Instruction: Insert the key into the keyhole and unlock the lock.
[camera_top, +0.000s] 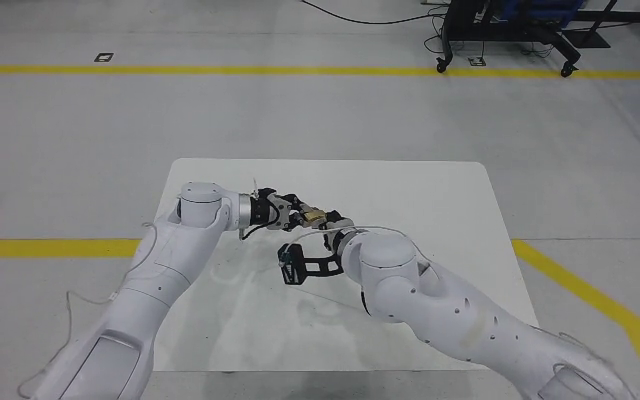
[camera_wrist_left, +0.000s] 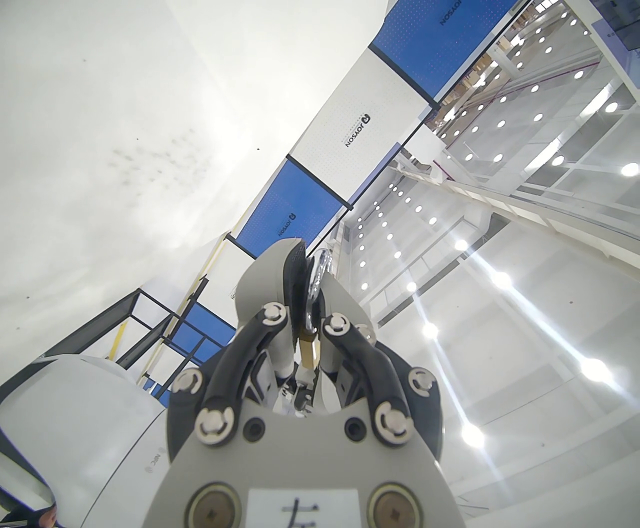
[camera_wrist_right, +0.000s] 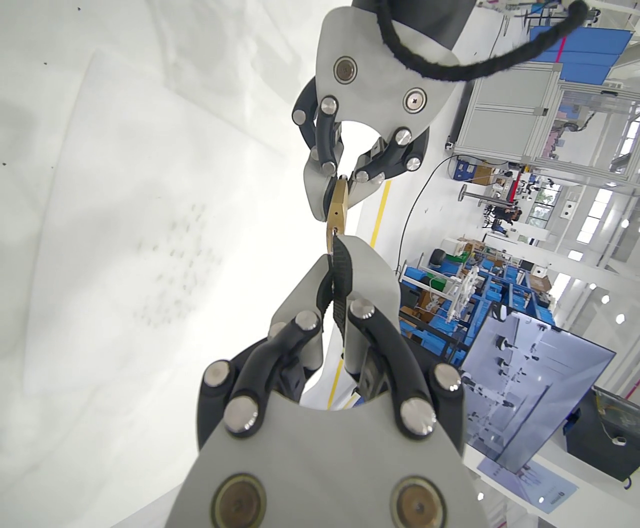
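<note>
A small brass lock (camera_top: 315, 215) hangs above the middle of the white table (camera_top: 430, 200), held between the two grippers. My left gripper (camera_top: 298, 212) comes from the left and is shut on the lock (camera_wrist_left: 310, 350); the silver shackle (camera_wrist_left: 318, 277) sticks out between its fingertips. In the right wrist view the left gripper (camera_wrist_right: 334, 197) clamps the lock (camera_wrist_right: 338, 207) from the far side. My right gripper (camera_wrist_right: 334, 252) is shut, its tips against the lock's free end. A small silvery bit of the key (camera_wrist_right: 336, 231) shows at the lock's end; the rest is hidden by the pads.
Both arms meet over the table's centre, the right arm (camera_top: 440, 300) crossing its front right part. The table's edges lie well away from the grippers. A black wheeled cart (camera_top: 510, 30) stands on the floor far behind, beyond a yellow floor line (camera_top: 200, 69).
</note>
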